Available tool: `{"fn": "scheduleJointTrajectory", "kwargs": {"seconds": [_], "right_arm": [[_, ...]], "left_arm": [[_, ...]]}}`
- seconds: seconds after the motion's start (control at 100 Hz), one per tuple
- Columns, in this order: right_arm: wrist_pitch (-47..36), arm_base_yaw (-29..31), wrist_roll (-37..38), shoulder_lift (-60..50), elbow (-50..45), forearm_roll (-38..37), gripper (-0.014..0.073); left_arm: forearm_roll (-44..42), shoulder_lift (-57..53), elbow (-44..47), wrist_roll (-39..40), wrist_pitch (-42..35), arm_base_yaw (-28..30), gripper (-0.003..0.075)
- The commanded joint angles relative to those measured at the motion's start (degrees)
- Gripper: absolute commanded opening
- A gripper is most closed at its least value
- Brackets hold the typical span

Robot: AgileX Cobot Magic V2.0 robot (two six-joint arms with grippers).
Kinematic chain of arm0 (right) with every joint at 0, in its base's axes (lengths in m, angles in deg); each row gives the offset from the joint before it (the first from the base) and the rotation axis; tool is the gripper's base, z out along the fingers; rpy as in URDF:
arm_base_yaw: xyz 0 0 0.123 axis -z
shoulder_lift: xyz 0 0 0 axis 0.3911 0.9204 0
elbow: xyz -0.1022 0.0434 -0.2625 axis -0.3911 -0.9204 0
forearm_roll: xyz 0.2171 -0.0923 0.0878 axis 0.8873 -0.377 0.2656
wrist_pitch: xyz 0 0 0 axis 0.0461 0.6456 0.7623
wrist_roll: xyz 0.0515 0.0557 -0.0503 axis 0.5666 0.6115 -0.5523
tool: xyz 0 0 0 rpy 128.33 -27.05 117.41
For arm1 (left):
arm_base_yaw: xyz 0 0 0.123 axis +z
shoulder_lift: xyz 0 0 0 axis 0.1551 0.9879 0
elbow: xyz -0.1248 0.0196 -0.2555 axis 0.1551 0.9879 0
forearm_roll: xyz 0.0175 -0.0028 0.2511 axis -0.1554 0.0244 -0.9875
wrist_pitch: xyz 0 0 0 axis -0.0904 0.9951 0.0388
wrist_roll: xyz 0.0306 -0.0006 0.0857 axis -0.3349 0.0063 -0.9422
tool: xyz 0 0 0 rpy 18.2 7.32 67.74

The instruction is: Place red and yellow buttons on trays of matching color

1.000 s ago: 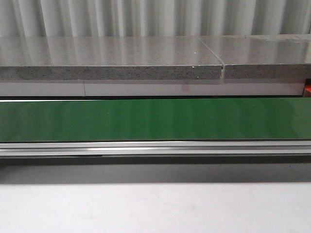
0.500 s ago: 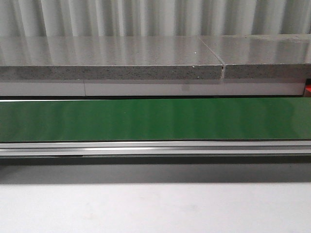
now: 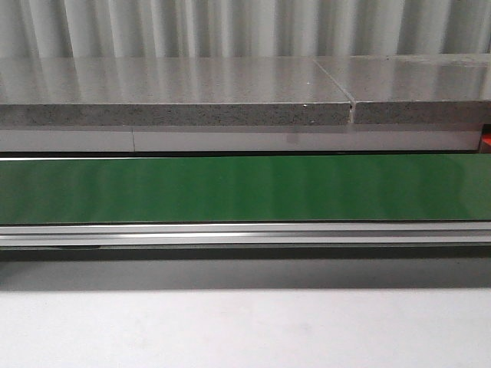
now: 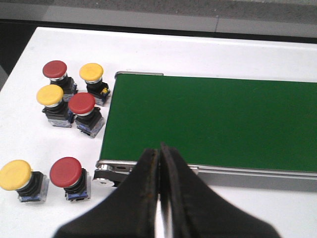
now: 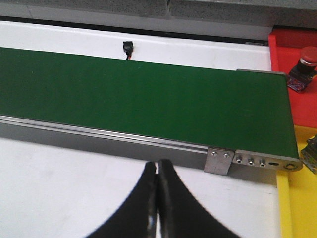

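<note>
We've got the green conveyor belt (image 3: 245, 189) running right across ahead of both grippers. Past its far end from our right gripper (image 5: 157, 171) sits the red tray (image 5: 290, 74) with one red button (image 5: 308, 55) on it, and the yellow tray (image 5: 297, 198) is nearer. Our left gripper (image 4: 159, 157) is clenched on nothing, same as the right. Six loose buttons, three red (image 4: 81, 103) and three yellow (image 4: 16, 174), sit off to its side by the belt end

A white worktop (image 3: 245, 330) fills the foreground. A green conveyor belt (image 3: 245, 188) in a metal frame crosses it. Behind runs a speckled grey stone ledge (image 3: 176, 92) with 1 seam, backed by pale corrugated wall panels (image 3: 230, 27) reflecting soft light.
</note>
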Motion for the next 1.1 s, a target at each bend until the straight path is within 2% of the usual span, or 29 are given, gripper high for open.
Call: {"fn": "scheduleJointTrajectory", "kwargs": {"seconds": [0.0,0.14,0.18,0.23,0.49,0.8,1.09], "right_arm": [[-3.8,0.1,-0.6,0.6,1.2,-0.1,-0.0067],[-3.8,0.1,-0.6,0.6,1.2,-0.1,-0.0067],[-3.8,0.1,-0.6,0.6,1.2,-0.1,-0.0067],[-3.8,0.1,-0.6,0.6,1.2,-0.1,-0.0067],[-3.8,0.1,-0.6,0.6,1.2,-0.1,-0.0067],[-3.8,0.1,-0.6,0.6,1.2,-0.1,-0.0067],[-3.8,0.1,-0.6,0.6,1.2,-0.1,-0.0067]], "left_arm": [[-1.9,3.7,-4.1,1.3,-3.1,-0.5,0.013],[-2.3,9.3,-7.6,3.2,-3.4,0.0,0.0392],[-2.4,10.7,-8.5,3.8,-3.1,0.8,0.0445],[-2.4,12.4,-9.6,3.9,-2.9,2.1,0.0475],[2.6,23.9,-15.9,3.5,-0.1,12.8,0.0472],[13.3,37.5,-23.3,-4.8,3.3,26.1,0.0472],[14.2,49.9,-31.8,-5.6,9.9,32.8,0.0472]]}}
